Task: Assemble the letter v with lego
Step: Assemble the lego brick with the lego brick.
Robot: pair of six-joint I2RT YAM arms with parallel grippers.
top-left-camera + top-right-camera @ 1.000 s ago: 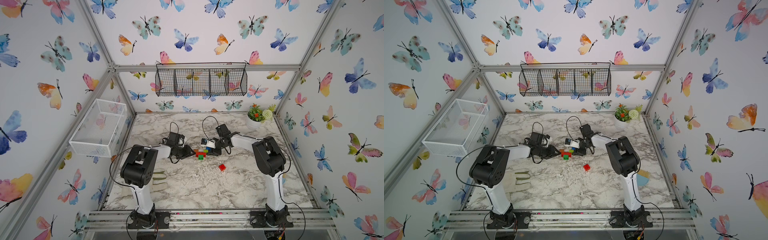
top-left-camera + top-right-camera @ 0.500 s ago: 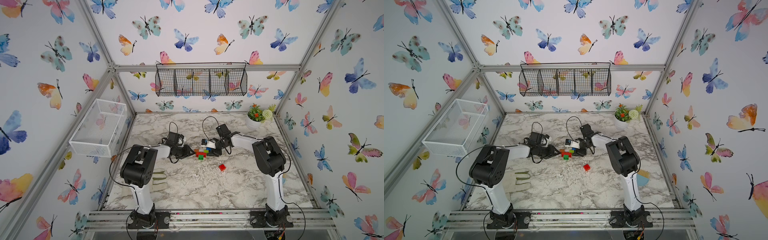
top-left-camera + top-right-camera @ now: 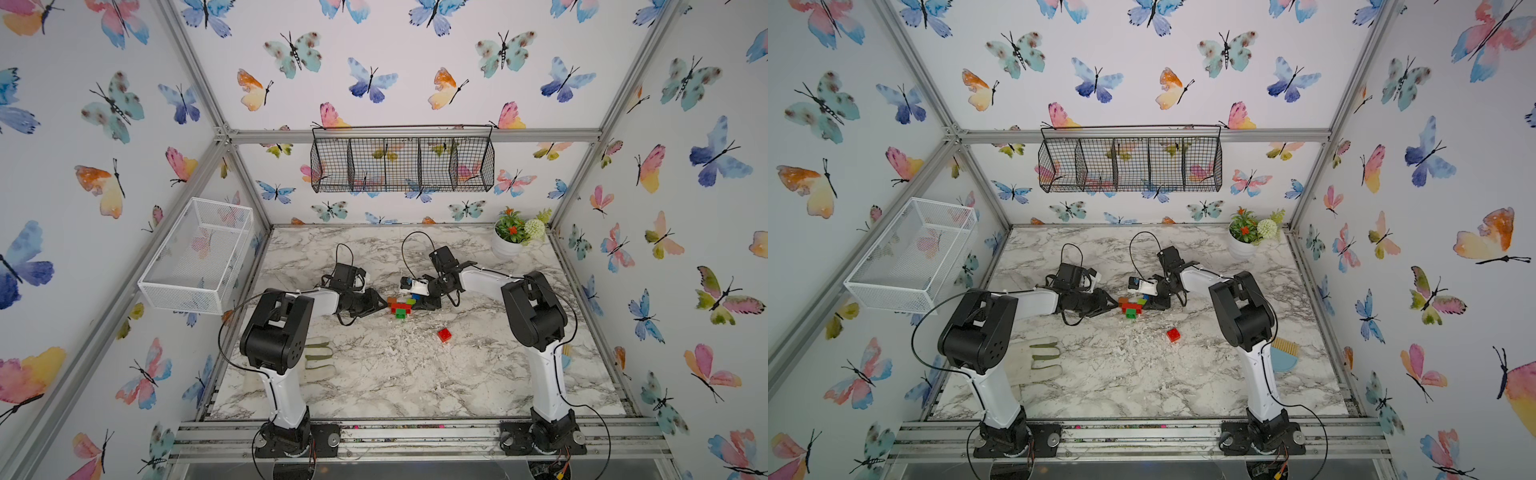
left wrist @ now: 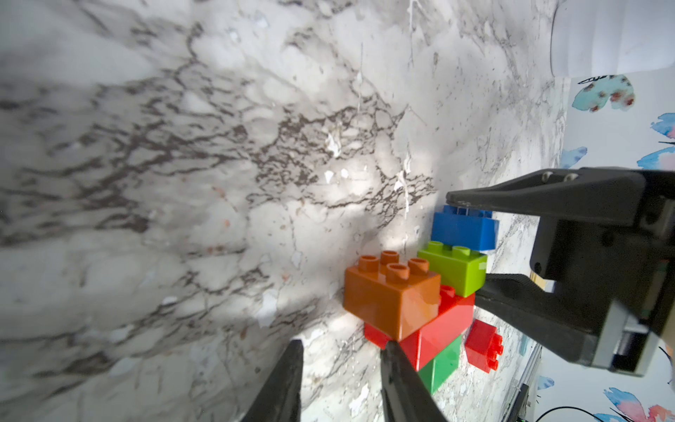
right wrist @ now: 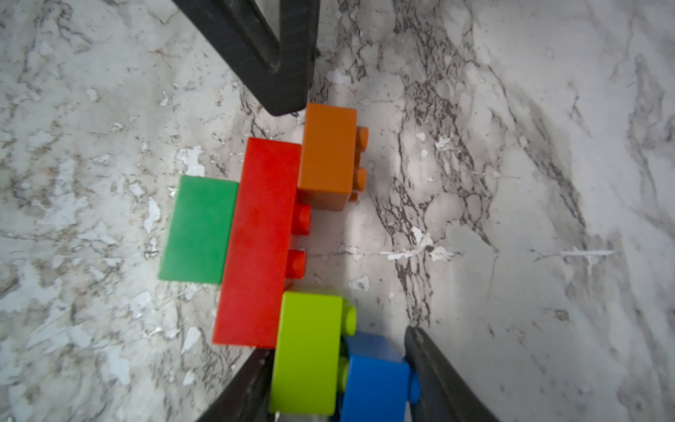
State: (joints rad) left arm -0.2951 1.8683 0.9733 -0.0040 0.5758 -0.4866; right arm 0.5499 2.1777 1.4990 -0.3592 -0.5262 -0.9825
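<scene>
Right wrist view: five-brick letter v (image 5: 259, 241) nearly built, right gripper (image 5: 332, 341) closing on blue brick (image 5: 376, 380). Left gripper (image 4: 343, 345) parted, empty; red square brick (image 4: 482, 345) loose.

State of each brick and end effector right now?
V cluster: five bricks joined, lying on its side.
blue brick: on lime brick's studs, seemingly not fully seated.
square red brick: loose, apart from cluster.
left end effector: slightly open, empty, beside orange brick.
right end effector: closing on V cluster's blue-lime end.
</scene>
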